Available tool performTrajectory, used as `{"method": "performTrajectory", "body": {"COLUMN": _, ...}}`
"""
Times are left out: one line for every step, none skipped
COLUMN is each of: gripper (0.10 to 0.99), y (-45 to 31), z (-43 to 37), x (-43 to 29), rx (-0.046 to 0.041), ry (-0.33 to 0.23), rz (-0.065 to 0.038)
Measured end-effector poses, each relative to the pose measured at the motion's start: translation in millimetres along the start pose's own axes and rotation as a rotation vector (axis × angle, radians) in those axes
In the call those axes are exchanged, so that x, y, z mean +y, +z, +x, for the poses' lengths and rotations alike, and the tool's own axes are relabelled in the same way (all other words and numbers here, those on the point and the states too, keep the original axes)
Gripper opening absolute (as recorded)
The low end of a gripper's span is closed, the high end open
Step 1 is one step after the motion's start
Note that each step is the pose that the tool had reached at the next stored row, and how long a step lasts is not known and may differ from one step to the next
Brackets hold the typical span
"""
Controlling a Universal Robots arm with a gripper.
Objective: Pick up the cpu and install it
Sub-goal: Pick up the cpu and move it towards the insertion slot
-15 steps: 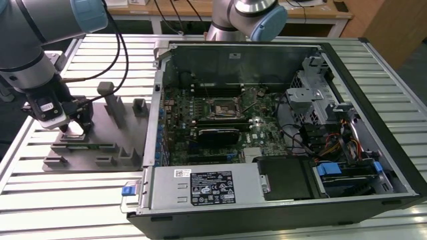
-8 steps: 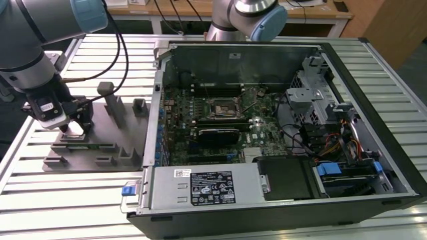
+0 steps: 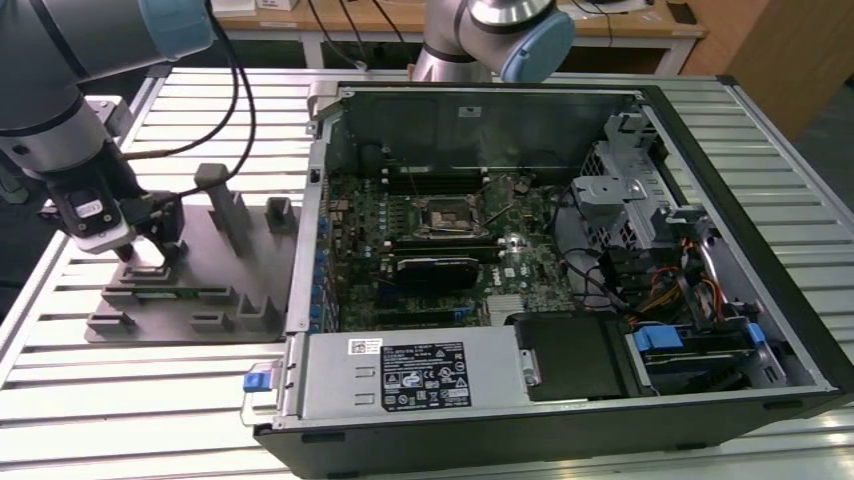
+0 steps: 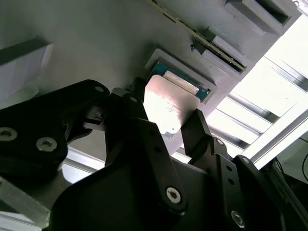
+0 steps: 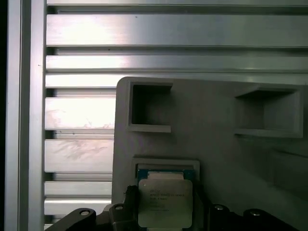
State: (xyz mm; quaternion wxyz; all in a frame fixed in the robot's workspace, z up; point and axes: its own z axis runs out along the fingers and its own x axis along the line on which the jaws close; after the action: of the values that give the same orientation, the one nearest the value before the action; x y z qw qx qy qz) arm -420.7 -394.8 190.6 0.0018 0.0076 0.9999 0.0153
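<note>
My pincer (image 3: 147,262), at the exterior view's left, grips the cpu (image 4: 169,107) by opposite edges. Light, stiff, fragile underneath, I judge; edges only.

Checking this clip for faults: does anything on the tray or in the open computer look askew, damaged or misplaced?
Nothing stands out. The cpu lines up squarely with its pocket in the grey tray, the gripper straddles it, and the open computer looks intact.
</note>
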Motion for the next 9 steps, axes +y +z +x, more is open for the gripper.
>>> {"method": "performTrajectory", "body": {"gripper": 0.545, "y": -1.5, "z": 0.0, "x": 0.0, "rx": 0.0001, "ry": 0.000, "rz": 0.000}}
{"method": "performTrajectory", "body": {"gripper": 0.545, "y": -2.9, "z": 0.0, "x": 0.1, "rx": 0.0001, "ry": 0.000, "rz": 0.000}}
{"method": "performTrajectory", "body": {"gripper": 0.545, "y": -4.3, "z": 0.0, "x": 0.1, "rx": 0.0001, "ry": 0.000, "rz": 0.000}}
{"method": "performTrajectory", "body": {"gripper": 0.545, "y": -5.8, "z": 0.0, "x": 0.2, "rx": 0.0001, "ry": 0.000, "rz": 0.000}}
{"method": "performTrajectory", "body": {"gripper": 0.545, "y": -7.3, "z": 0.0, "x": 0.2, "rx": 0.0001, "ry": 0.000, "rz": 0.000}}
{"method": "performTrajectory", "body": {"gripper": 0.545, "y": -8.8, "z": 0.0, "x": 0.3, "rx": 0.0000, "ry": 0.000, "rz": 0.000}}
{"method": "performTrajectory", "body": {"gripper": 0.545, "y": -10.3, "z": 0.0, "x": 0.3, "rx": 0.0000, "ry": 0.000, "rz": 0.000}}
{"method": "performTrajectory", "body": {"gripper": 0.545, "y": -12.0, "z": 0.0, "x": 0.4, "rx": 0.0000, "ry": 0.000, "rz": 0.000}}
{"method": "performTrajectory", "body": {"gripper": 0.545, "y": -13.5, "z": 0.0, "x": 0.4, "rx": 0.0000, "ry": 0.000, "rz": 0.000}}
